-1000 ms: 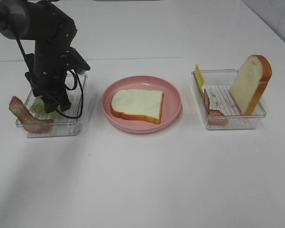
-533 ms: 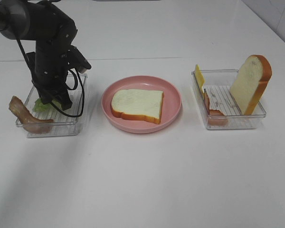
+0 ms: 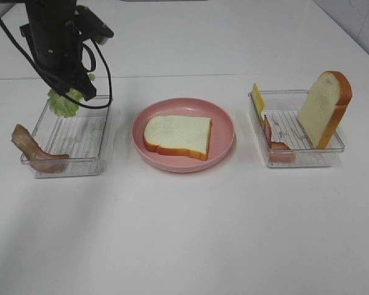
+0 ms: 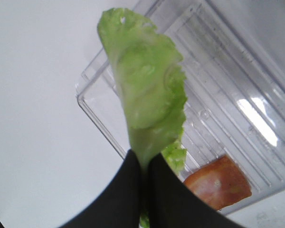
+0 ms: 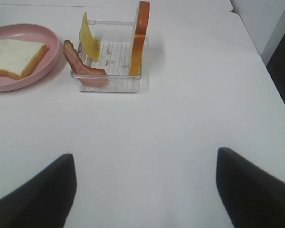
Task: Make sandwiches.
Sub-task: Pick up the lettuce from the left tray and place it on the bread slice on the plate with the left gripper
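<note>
My left gripper (image 3: 71, 91) is shut on a green ruffled lettuce leaf (image 3: 63, 104) and holds it above the far end of the left clear tray (image 3: 80, 132). In the left wrist view the fingertips (image 4: 133, 166) pinch the leaf's (image 4: 147, 90) stem end. One white bread slice (image 3: 177, 135) lies flat on the pink plate (image 3: 224, 120). The right tray (image 3: 307, 157) holds an upright bread slice (image 3: 325, 107), a yellow cheese slice (image 3: 257, 98) and bacon (image 3: 273, 142). My right gripper (image 5: 145, 154) is open and empty, well short of that tray (image 5: 114, 80).
A bacon strip (image 3: 34, 149) hangs over the near left corner of the left tray; it also shows in the left wrist view (image 4: 218, 183). The white table's back edge runs behind the trays. The right arm is out of the exterior view.
My left gripper has lifted the lettuce leaf up out of the left tray and moved it toward the tray's far end. Nothing else has moved.
</note>
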